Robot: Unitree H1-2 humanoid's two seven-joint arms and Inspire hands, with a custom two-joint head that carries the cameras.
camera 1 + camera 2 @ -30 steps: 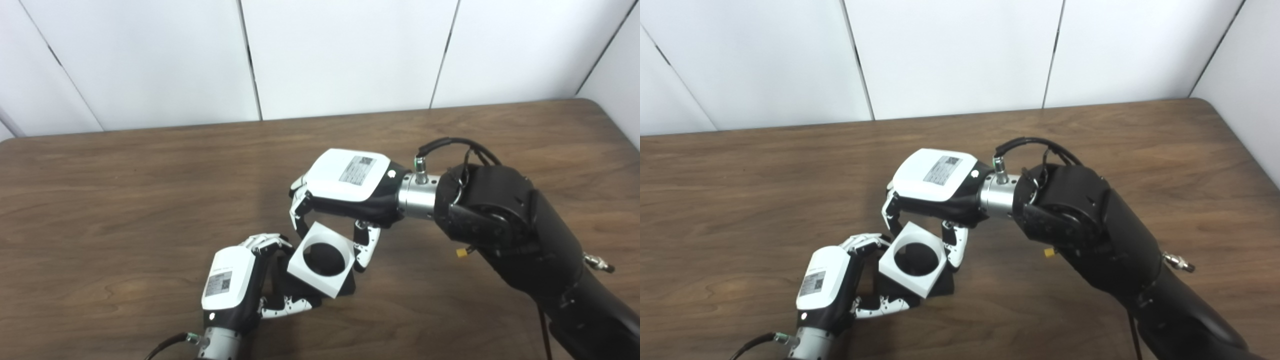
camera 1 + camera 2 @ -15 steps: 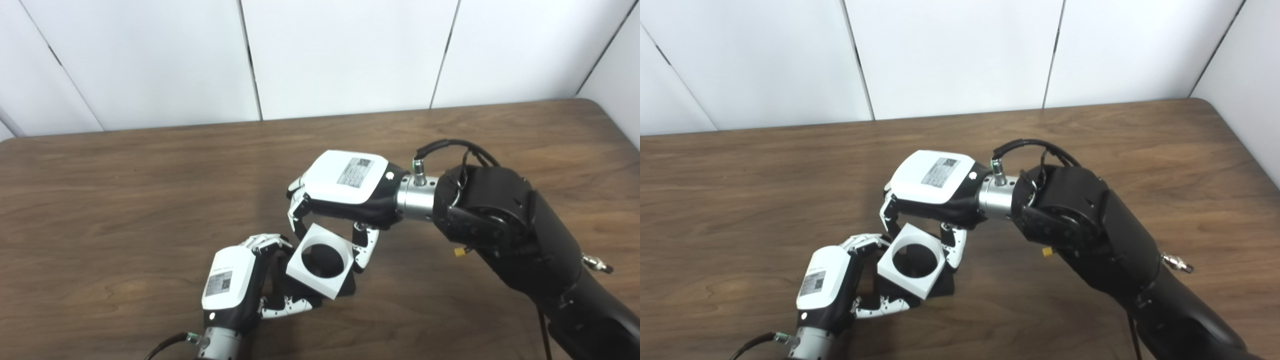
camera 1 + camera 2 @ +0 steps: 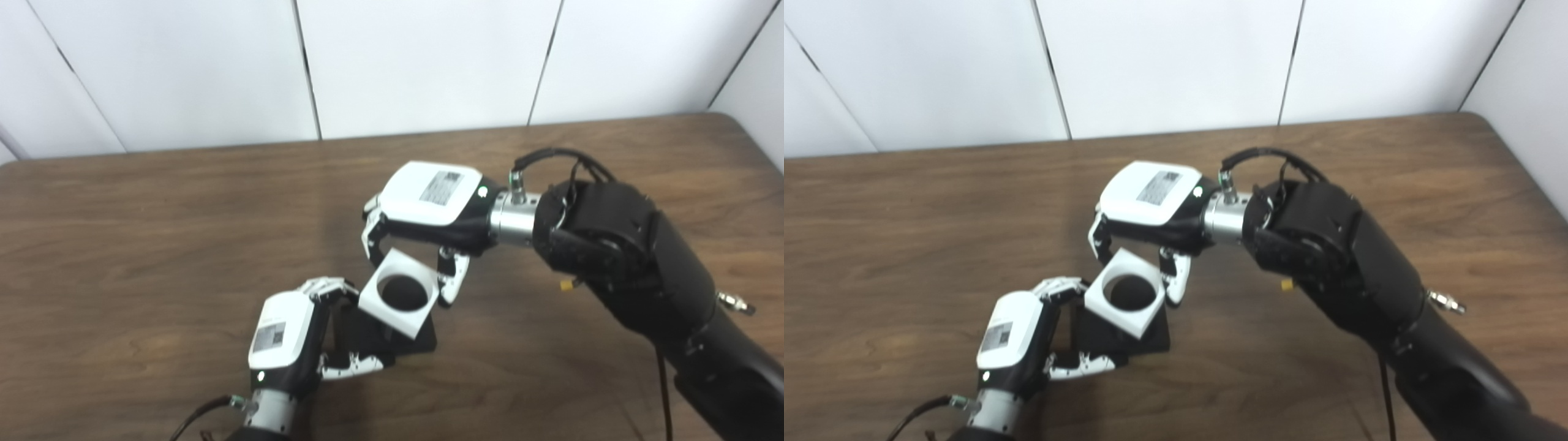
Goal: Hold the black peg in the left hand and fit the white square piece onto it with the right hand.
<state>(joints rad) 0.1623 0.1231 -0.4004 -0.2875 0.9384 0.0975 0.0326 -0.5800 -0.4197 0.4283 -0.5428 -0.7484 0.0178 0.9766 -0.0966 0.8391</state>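
White square piece (image 3: 399,293) hovers over the black peg (image 3: 409,334)!
Right hand (image 3: 422,208) pinches it, left hand (image 3: 288,337) grips the peg's base; any tilt could jam the hole.

The white square piece (image 3: 399,293) is lifted clear of the black peg base (image 3: 392,335), more of whose dark block is now exposed beneath it toward 6 o'clock. The right hand (image 3: 429,205), closed on the piece, is raised and shifted toward 12 o'clock, away from the left hand (image 3: 288,340). The whole scene is displaced slightly, so the camera itself is also moved.
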